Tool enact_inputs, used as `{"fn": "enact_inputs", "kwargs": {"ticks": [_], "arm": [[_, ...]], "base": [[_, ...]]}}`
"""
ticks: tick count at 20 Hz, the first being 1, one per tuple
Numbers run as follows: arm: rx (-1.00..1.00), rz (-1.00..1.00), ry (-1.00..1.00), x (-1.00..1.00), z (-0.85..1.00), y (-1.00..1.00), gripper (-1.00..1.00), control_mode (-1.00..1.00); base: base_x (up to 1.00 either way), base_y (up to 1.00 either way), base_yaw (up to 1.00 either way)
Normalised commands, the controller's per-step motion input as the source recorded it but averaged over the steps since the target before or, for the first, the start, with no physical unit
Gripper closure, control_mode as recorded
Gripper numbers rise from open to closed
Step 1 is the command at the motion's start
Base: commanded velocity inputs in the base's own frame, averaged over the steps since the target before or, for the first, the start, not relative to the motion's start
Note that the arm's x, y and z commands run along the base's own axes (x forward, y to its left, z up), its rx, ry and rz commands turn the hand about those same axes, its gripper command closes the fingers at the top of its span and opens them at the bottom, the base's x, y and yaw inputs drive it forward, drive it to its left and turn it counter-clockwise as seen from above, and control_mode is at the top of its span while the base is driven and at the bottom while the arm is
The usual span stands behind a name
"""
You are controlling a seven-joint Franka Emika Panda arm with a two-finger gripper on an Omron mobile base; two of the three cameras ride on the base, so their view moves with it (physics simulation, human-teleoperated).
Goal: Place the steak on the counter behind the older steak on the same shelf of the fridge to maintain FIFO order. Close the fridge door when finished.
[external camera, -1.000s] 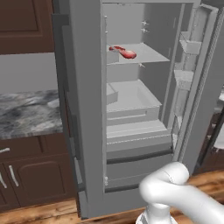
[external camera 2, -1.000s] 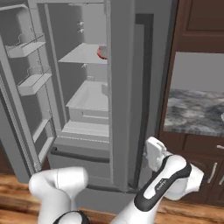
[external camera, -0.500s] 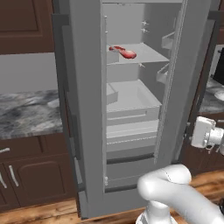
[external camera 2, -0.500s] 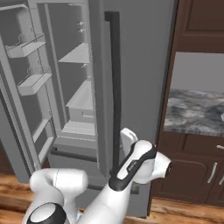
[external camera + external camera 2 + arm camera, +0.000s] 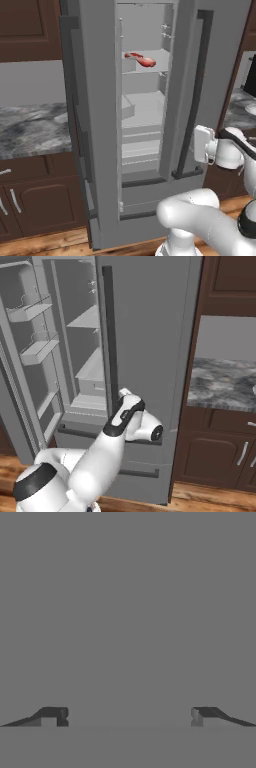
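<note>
Your claw (image 5: pixel 129 717) stands wide open and empty, pressed up against the fridge (image 5: pixel 150 346) door's flat grey face — the arm is bent low in front of the fridge. Since a moment ago that door has swung most of the way shut. Inside, on the top shelf (image 5: pixel 150 68), a steak (image 5: pixel 142 60) lies near the middle.

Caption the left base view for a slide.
White robot arm pushing the grey fridge's right door nearly shut, red raw meat on the light-grey shelf.
</note>
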Motion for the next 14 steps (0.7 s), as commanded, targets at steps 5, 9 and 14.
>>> {"fn": "enact_inputs", "kwargs": {"ticks": [5,9,14], "arm": [[0.0,-0.25,0.1,0.71,0.0,0.26,-1.0,-1.0],[0.0,-0.25,0.1,0.7,0.0,0.13,-1.0,-1.0],[0.0,-0.22,0.14,0.7,0.0,0.0,-1.0,-1.0]], "base": [[0.0,0.0,0.0],[0.0,0.0,0.0],[0.0,0.0,0.0]]}}
